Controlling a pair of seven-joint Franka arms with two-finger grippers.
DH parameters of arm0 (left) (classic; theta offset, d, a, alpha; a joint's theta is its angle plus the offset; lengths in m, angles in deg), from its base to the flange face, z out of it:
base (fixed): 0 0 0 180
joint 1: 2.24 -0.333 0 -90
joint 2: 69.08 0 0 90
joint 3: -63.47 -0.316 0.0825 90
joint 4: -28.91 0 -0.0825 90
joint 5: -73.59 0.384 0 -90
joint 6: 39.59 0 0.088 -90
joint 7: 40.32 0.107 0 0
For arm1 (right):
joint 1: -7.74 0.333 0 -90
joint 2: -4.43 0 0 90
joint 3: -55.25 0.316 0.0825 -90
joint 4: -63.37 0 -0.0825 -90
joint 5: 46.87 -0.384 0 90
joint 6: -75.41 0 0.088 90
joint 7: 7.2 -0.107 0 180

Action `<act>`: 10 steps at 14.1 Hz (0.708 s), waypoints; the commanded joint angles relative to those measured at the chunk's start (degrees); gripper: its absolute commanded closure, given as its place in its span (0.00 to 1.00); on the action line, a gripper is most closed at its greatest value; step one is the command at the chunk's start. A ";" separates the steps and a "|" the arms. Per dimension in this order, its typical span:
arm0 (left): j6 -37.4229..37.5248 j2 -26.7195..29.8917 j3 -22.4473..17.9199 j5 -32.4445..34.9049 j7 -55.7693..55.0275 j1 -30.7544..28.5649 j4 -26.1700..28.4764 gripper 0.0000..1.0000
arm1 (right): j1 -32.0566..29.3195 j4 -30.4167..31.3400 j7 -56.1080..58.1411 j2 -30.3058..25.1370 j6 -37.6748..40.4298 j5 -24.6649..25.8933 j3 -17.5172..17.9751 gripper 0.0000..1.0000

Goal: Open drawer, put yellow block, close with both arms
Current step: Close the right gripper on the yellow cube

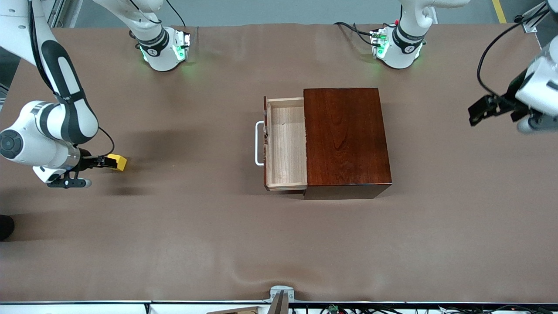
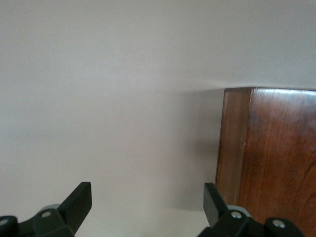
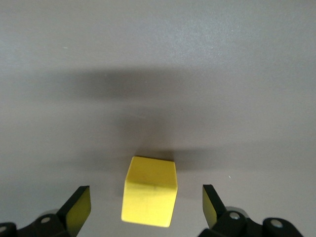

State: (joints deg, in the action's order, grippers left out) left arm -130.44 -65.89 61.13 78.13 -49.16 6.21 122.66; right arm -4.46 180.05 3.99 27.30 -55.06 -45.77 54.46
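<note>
The yellow block [image 1: 117, 162] is lying on the brown table [image 1: 174, 244] toward the right arm's end, well apart from the wooden box [image 1: 344, 139]. The right gripper [image 1: 101, 162] is being held low over the block with its fingers [image 3: 79, 210] spread wide on either side of it, nothing being gripped. The drawer [image 1: 285, 144] is standing pulled out of the box, its white handle [image 1: 259, 143] facing the right arm's end and its pale tray showing bare wood. The left gripper [image 1: 481, 109] is being kept in the air over the table at the left arm's end, beside the box, its fingers [image 2: 79, 200] set wide apart and holding nothing.
</note>
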 commanded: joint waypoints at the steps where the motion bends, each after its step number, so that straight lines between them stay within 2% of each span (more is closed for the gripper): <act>1: -1.97 4.81 4.16 -0.32 2.93 -4.56 5.30 0.00 | -2.39 0.65 -0.21 1.64 -1.89 -0.22 0.88 0.00; 4: -0.84 5.25 7.60 -0.49 4.09 -8.18 4.52 0.00 | -2.40 1.53 -0.39 1.91 -2.15 -2.32 0.88 0.00; 7: 2.25 4.82 7.61 -1.55 4.09 -8.01 1.70 0.00 | -1.96 2.76 -1.26 1.91 -2.24 -4.53 0.88 0.00; 10: 2.42 4.90 7.69 -3.03 4.09 -7.75 1.70 0.00 | -2.22 3.64 -1.96 1.91 -2.50 -4.61 0.79 0.06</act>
State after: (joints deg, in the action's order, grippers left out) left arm -129.17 -61.52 68.15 76.96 -46.21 -0.70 124.90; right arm -5.93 181.66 3.05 30.16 -56.55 -49.22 54.73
